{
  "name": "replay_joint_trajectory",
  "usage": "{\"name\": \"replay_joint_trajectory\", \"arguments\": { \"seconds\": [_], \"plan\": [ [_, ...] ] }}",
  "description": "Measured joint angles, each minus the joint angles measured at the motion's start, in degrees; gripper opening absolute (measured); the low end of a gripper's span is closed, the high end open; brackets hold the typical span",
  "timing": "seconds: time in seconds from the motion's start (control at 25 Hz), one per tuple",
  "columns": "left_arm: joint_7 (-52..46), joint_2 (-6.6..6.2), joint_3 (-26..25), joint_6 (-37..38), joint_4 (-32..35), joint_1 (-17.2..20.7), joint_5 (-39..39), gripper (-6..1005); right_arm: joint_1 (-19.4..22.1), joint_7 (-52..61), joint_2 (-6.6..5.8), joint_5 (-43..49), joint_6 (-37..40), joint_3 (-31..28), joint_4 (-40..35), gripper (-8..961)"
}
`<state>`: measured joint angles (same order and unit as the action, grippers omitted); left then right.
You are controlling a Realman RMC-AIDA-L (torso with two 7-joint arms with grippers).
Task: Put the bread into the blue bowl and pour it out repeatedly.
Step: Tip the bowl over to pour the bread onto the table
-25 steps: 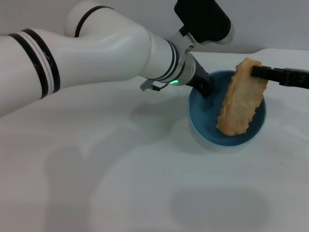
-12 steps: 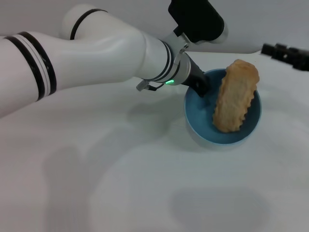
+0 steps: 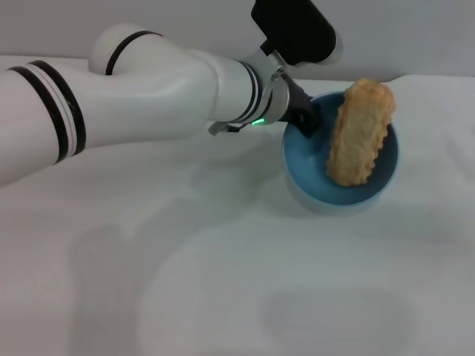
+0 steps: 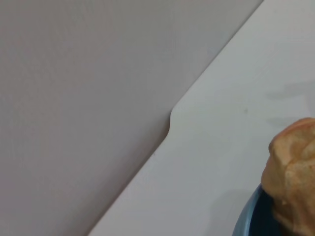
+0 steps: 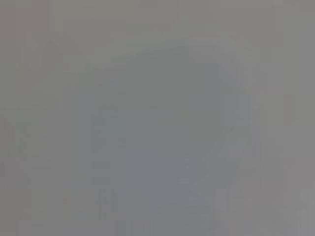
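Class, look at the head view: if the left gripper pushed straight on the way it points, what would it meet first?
Probably the bread leaning in the blue bowl, since the left gripper already grips its rim; depth is unclear.

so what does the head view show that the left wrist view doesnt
Only the head view shows the left arm reaching in, its left end effector at the left rim of the blue bowl, and the whole bread leaning inside. Both views show the table edge against the wall. Both share the bread's top end and a piece of the bowl rim. The right end effector is in neither.
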<state>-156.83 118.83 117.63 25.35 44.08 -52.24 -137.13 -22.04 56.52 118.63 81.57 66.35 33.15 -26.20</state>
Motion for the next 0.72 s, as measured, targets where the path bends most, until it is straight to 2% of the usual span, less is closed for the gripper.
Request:
{"name": "replay_joint_trajectory", "arguments": {
  "seconds": [0.08, 0.32, 0.52, 0.72],
  "plan": [
    [-0.01, 0.0, 0.04, -0.64, -0.09, -0.33, -0.17, -1, 1.14, -7.34, 0.04, -5.59, 0.6, -0.15, 3.31, 637],
    [0.69, -0.06, 0.31, -3.27, -0.12, -2.09, -0.53, -1, 3.69, -17.08, 0.04, -14.61, 0.63, -0.36, 9.77, 634],
    [7.0, 0.02, 1.05, -5.3, 0.1, -4.2, -0.75, -1, 5.56, -25.99, 0.2, -25.52, 2.01, -1.12, 18.47, 631],
    [13.17, 0.23, 5.06, -7.64, -0.27, -6.58, -6.78, -1, 7.06, -27.79, 0.37, -30.78, 5.32, -1.92, 22.43, 629]
  ]
}}
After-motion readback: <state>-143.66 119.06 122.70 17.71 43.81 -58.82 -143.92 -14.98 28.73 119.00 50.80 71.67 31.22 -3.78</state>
